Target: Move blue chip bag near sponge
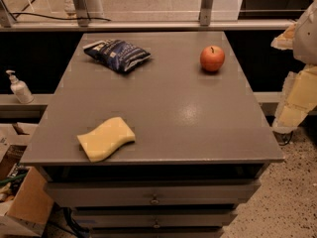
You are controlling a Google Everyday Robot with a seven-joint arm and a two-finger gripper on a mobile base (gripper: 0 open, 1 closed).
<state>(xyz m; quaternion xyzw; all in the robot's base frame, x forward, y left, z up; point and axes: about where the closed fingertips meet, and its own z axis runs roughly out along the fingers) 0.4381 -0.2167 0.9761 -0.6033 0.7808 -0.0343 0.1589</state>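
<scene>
Tabletop (173, 108); bag (117, 54) lies crosswise; pincer (296, 100) right edge.

Surface (173, 113): bare lane running from blue chip bag (118, 54) to sponge (106, 138); apple (212, 58) sitting aside; pincer (294, 98) hanging off right edge.

The gripper (293, 103) hangs at the right edge of the view, just off the right side of a grey table (163, 98) with a flat top. A soft patch of overhead light (190, 114) shines on that top, left of the gripper. Below and left of the gripper, the table front has shallow drawers (124, 195) with small metal knobs. Under the gripper lies a speckled terrazzo floor (292, 202). Above and left of it, beyond the table, runs a pale metal railing (148, 25) with brightly lit ground behind. Far left of the gripper, a ledge (15, 108) carries a white pump bottle (20, 89), with cardboard boxes (25, 207) lower down.
</scene>
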